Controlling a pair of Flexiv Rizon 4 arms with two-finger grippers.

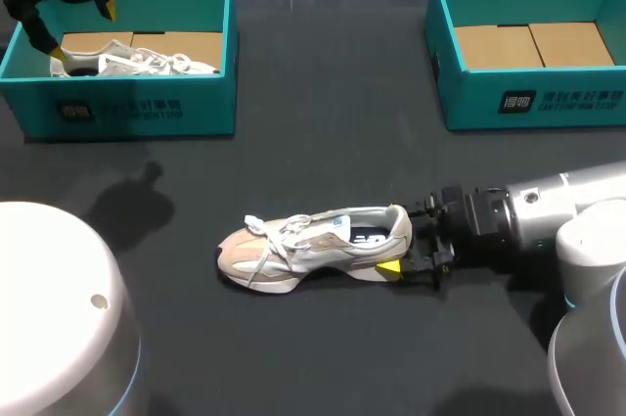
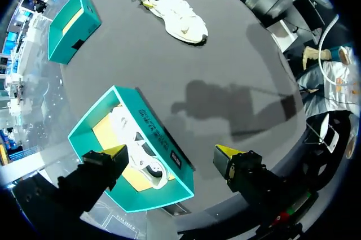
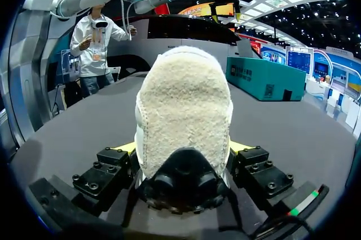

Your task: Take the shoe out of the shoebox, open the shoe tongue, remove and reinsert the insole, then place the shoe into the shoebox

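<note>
Two shoes show, and they sit at different stages of the job. Under the left jaws, which hang spread wide and hold nothing, the left shoebox (image 1: 137, 108) has the boxed shoe (image 1: 137, 64) lying on its cardboard floor. One yellow tip is over the box's inside and the other is out past its front wall, so that shoe is not yet taken out. Toward the middle of the table (image 1: 323, 152), the loose shoe (image 1: 313, 245) stands on its sole with its heel between the right jaws. These press on the heel from both sides, and the toe points straight away from them. For this shoe the take-out step looks done. Its laces (image 1: 284, 235) lie slack over the tongue (image 1: 315, 230), and a dark insole (image 1: 364, 237) shows inside the opening just ahead of the jaws. I cannot tell whether the tongue is pulled open, or whether the insole has made its trip out and back. Well apart from the right jaws, off to their side, the right shoebox (image 1: 528, 98) holds only its cardboard floor, so placing the shoe into a box is left to do. I judge the task to be somewhere in its middle part.
</note>
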